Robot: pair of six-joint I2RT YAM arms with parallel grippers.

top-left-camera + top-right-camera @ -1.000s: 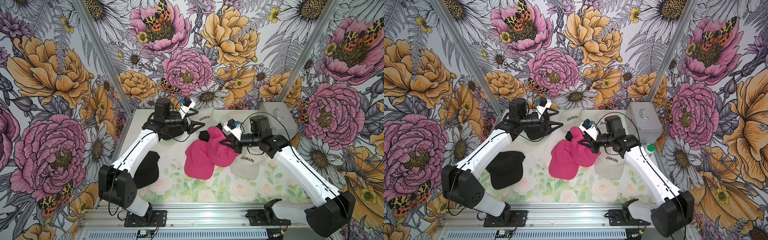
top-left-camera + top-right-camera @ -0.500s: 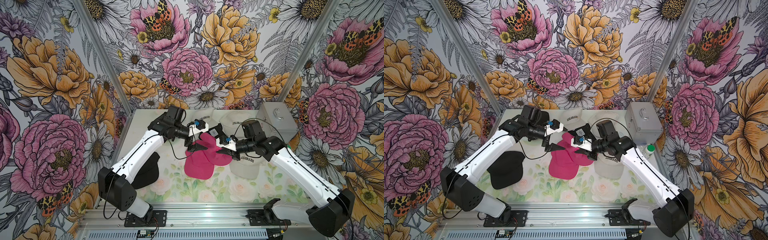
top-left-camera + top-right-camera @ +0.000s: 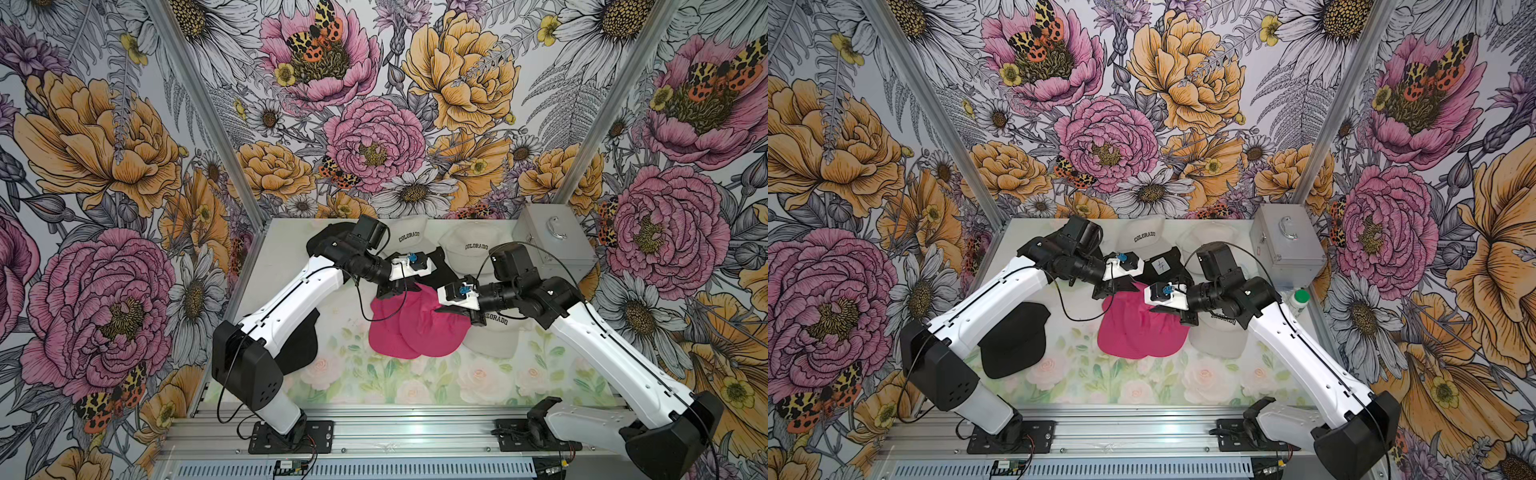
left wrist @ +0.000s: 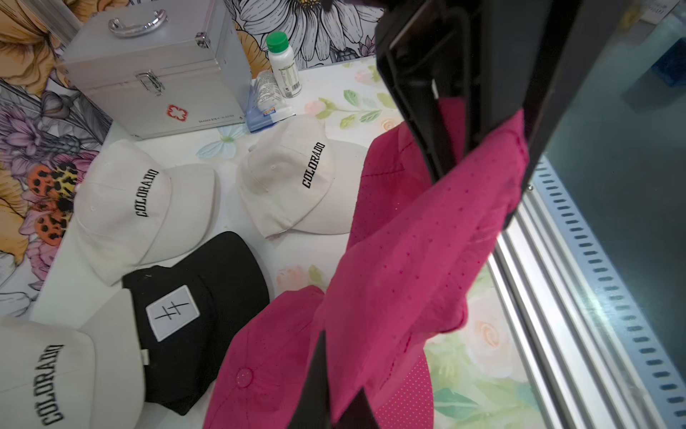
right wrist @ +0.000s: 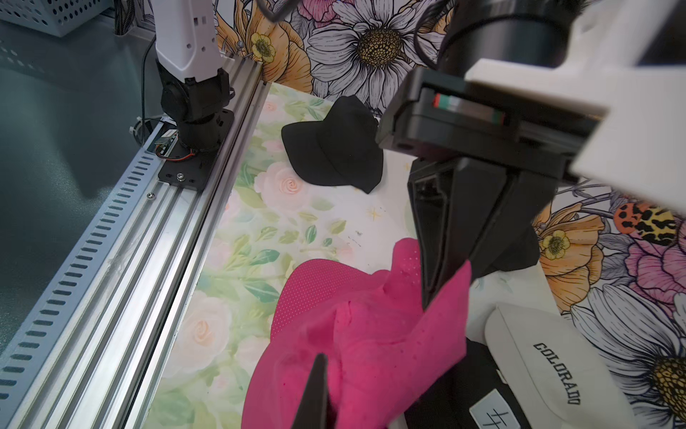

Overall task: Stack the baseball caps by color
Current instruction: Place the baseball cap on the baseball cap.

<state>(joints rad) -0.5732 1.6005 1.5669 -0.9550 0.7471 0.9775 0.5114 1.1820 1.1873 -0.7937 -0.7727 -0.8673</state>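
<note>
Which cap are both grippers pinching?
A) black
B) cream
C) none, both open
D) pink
D: the wrist views show the left gripper and the right gripper each shut on fabric of the pink cap that lies on top.

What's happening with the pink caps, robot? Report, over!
Left hand and right hand both shut on upper pink cap. It overlaps the lower pink cap, offset. Patched black cap and a cream cap crowd close.
</note>
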